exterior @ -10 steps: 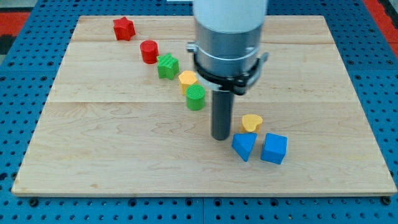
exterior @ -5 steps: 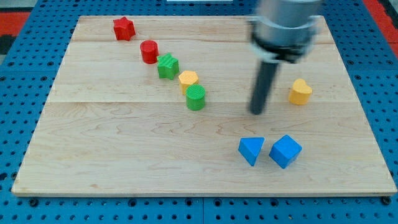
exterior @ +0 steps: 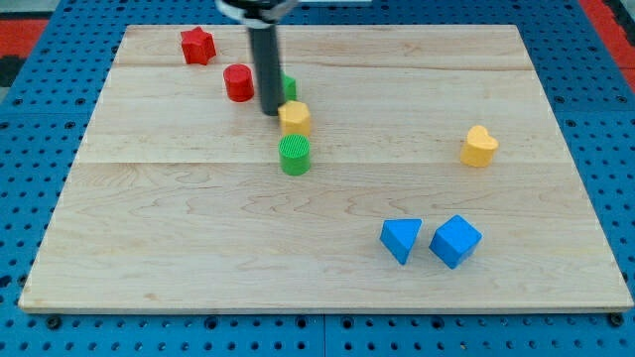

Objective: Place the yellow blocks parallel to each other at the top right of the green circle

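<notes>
The green circle (exterior: 295,155) stands left of the board's middle. A yellow hexagon block (exterior: 296,118) sits just above it, nearly touching. A yellow heart-shaped block (exterior: 478,146) lies far off at the view's right. My tip (exterior: 270,110) rests just left of the yellow hexagon, between it and the red cylinder (exterior: 238,82). The rod hides most of a green star block (exterior: 288,87), of which only a sliver shows.
A red star (exterior: 197,45) sits at the top left. A blue triangle (exterior: 400,239) and a blue cube (exterior: 455,240) lie side by side at the lower right of the wooden board (exterior: 179,248).
The rod has swept from the board's middle right to the upper left. The yellow heart was pushed up and right earlier. The yellow hexagon and green circle have shifted slightly left.
</notes>
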`<state>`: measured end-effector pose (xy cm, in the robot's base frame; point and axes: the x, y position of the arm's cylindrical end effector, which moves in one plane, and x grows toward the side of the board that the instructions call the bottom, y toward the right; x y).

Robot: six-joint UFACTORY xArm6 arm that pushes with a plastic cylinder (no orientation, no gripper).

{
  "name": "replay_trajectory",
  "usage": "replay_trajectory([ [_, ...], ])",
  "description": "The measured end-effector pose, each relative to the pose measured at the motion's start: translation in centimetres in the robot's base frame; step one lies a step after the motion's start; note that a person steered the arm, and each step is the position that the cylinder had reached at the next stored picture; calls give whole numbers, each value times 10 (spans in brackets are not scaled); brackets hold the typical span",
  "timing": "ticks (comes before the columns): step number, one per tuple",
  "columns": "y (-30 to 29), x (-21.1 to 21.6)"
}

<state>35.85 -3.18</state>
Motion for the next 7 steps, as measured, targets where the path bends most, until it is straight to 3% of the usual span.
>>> replay_trajectory([
  [1,35,31],
  [2,36,28],
  [3,-1,33],
  [4,8,71],
  [7,34,47],
])
